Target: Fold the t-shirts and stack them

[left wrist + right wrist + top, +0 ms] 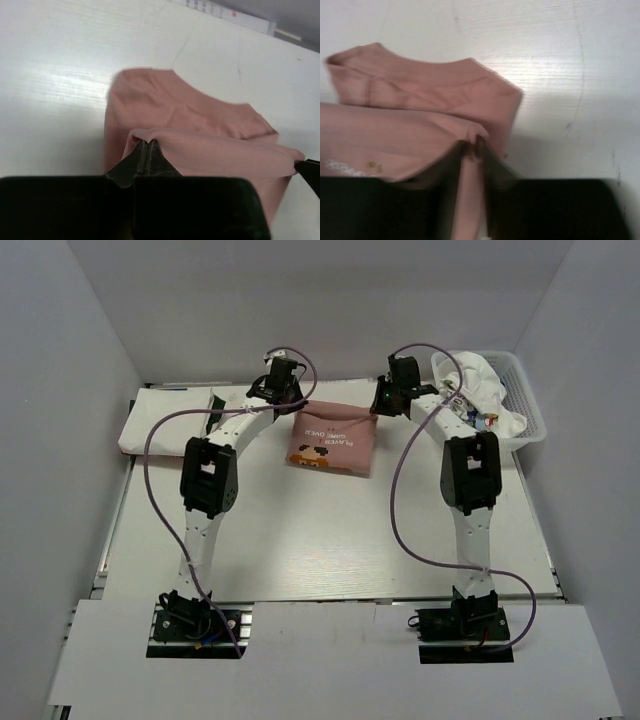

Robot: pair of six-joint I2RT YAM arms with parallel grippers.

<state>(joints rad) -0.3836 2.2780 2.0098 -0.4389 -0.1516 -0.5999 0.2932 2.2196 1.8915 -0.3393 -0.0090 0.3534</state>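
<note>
— Dusty-pink t-shirt (330, 440): who has hold of it?

— The left pincer (148, 145), for certain. Its two fingers are pressed together on a raised fold of the pink cloth, right at their tips, with no gap between them.

— And the right pincer (472, 145)?

— Harder to say, as its wrist view is blurred. A pucker of the same pink cloth sits at its fingertips. A strip of pink shows between the two fingers, which stand slightly apart. Whether they clamp the cloth or sit loose around it, I cannot tell.

— Where does the shirt lie from them?

— Between the two. Seen from above, the left pincer is at the shirt's far left corner and the right pincer at its far right corner. The folded shirt stretches from them toward the arm bases, on the white table (330, 540), print side up. Just beyond each pincer's tips, the neckline part lies flat on the tabletop.

— Anything further out?

— Just beside the right pincer, on its outer side, stands a white lattice basket (530, 415). Crumpled white t-shirts (485, 390) lie in it, with a bit of colourful print showing. Well off to the outer side of the left pincer, a folded white cloth (165, 425) lies at the table's far left edge.
</note>
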